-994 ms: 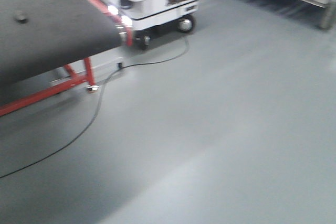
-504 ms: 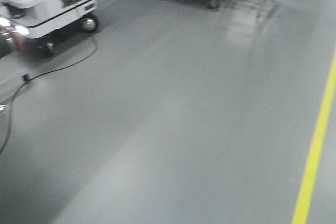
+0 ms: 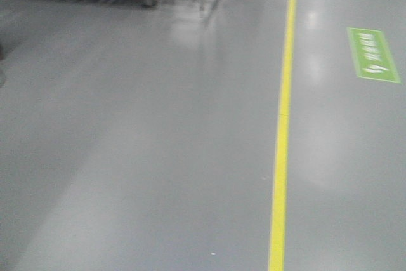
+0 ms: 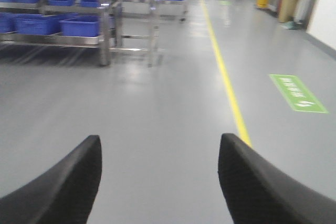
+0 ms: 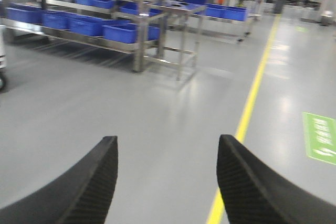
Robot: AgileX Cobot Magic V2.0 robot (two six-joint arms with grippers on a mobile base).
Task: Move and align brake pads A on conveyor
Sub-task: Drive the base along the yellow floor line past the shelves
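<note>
Pincers: two, the left pincer (image 4: 160, 145) and the right pincer (image 5: 168, 142), each showing two fingers (image 4: 63, 192).
Yellow line (image 3: 282, 125) on the floor: one, running from 6 to 12 o'clock in the front view.
Green sign (image 3: 373, 55) on the floor: one, at 2 o'clock.
Steel racks (image 5: 139, 40): at least two, at 11 o'clock in the right wrist view.
Blue bins (image 5: 126, 32): many, too blurred for an exact count.
Potted plant (image 4: 289, 6): one, at 1 o'clock in the left wrist view.
</note>
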